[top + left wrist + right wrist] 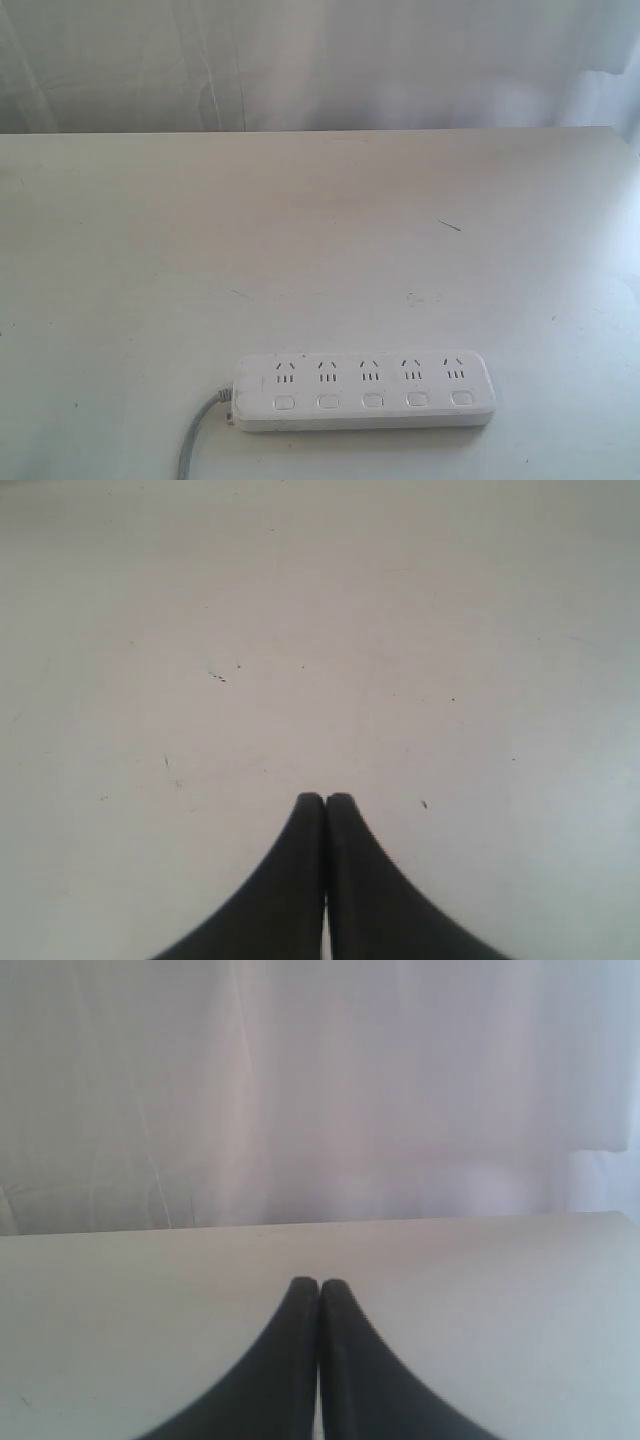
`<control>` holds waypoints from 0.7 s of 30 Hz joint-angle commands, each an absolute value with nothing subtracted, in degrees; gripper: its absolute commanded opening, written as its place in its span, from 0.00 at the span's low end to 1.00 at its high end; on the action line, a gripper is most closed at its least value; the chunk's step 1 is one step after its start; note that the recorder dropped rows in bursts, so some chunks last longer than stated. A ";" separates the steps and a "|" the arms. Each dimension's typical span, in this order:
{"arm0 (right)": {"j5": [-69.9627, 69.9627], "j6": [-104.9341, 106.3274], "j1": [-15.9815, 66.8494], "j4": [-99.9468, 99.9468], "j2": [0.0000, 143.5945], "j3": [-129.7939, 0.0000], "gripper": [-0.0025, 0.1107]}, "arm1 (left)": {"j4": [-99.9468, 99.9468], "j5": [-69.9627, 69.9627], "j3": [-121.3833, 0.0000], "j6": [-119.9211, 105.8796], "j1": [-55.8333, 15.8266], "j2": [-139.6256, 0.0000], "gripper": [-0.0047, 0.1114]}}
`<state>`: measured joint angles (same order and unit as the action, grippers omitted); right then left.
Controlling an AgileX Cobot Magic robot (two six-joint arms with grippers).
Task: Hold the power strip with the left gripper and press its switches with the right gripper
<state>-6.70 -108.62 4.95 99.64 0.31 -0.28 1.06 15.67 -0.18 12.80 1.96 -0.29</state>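
Note:
The white power strip (365,391) lies flat near the table's front edge in the exterior view, its long side running left to right. Its row of small white switches (372,401) faces the front, one under each socket group. A grey cord (195,440) leaves its left end and runs off the bottom of the view. Neither arm shows in the exterior view. My left gripper (325,798) is shut with nothing in it, over bare table. My right gripper (319,1282) is shut and empty too, pointing across the table toward the curtain. The strip shows in neither wrist view.
The white table (300,230) stretches back to a far edge, with a pale curtain (320,60) behind it. Small dark specks (217,676) mark the surface under the left gripper. The table's right edge (625,140) shows at the far right.

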 commanded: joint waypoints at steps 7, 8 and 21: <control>-6.61 -108.99 4.47 99.95 0.00 0.00 0.02 | 3.72 15.91 0.00 9.20 2.01 0.00 0.04; -6.61 -108.99 4.47 99.95 0.00 0.00 0.02 | 3.72 15.91 0.00 9.20 2.01 0.00 0.04; -6.72 -108.99 4.47 99.95 0.00 0.00 0.02 | 3.89 15.89 0.00 3.70 2.01 0.00 0.04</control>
<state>-6.70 -108.80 4.95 99.64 0.31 -0.28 3.90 15.75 -0.18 4.02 1.96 -0.29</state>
